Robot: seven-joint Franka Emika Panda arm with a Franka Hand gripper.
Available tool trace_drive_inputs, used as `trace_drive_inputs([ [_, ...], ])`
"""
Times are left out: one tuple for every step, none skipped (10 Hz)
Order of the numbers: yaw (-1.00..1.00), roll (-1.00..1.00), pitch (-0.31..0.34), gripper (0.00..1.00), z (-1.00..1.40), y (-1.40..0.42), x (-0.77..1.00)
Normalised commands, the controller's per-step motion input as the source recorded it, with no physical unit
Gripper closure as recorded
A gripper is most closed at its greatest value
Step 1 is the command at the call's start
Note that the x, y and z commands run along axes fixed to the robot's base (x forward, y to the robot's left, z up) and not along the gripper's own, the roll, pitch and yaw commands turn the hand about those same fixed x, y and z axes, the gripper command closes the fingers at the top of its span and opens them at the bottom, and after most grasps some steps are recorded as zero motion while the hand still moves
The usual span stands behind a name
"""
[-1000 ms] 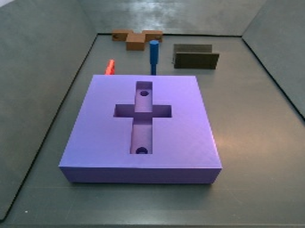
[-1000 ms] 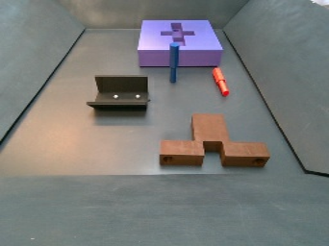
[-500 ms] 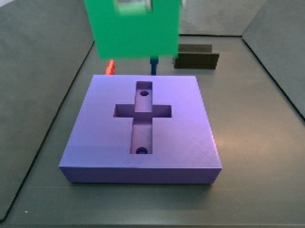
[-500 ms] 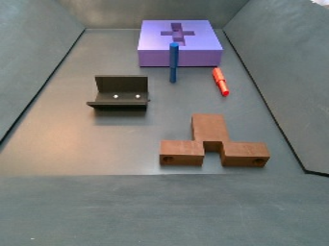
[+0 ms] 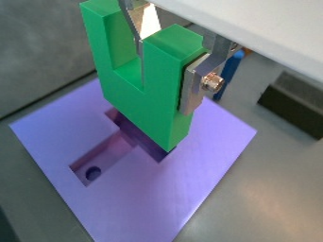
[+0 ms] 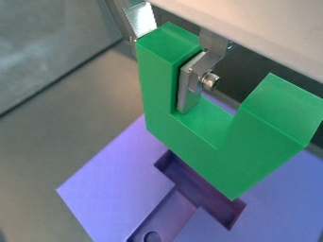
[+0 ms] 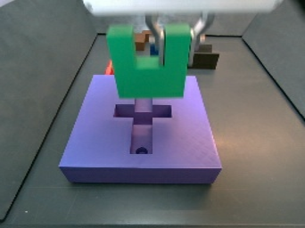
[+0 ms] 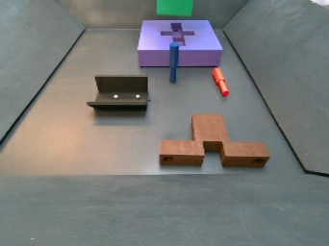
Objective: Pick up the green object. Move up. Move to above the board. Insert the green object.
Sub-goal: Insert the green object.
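Note:
The green object is a bright green U-shaped block with its prongs pointing up. My gripper is shut on one prong and holds it in the air over the board, above the cross-shaped recess. Both wrist views show the silver fingers pressed flat on that prong of the green object, with the purple board and its recess below. In a side view only the block's lower end shows above the board.
A thin blue stick stands at the board's edge, and a red piece lies beside the board. The dark fixture and a brown block stand further out. Tray walls enclose the floor.
The gripper with the green object has come into a side view, then moved lower and over the middle of the board. Nothing else has moved.

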Motion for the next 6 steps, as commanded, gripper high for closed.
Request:
trace_drive_inputs([
  [-0.17, 0.00, 0.013, 1.00, -0.47, 0.00, 0.04],
  [-0.15, 0.00, 0.000, 1.00, -0.42, 0.01, 0.00],
  [-0.11, -0.02, 0.000, 1.00, -0.36, 0.03, 0.00],
  [-0.11, -0.05, 0.000, 1.00, -0.32, 0.13, 0.00],
  [-0.09, -0.07, 0.000, 1.00, -0.26, 0.16, -0.05],
  [-0.07, -0.07, -0.013, 1.00, -0.26, 0.19, -0.11],
])
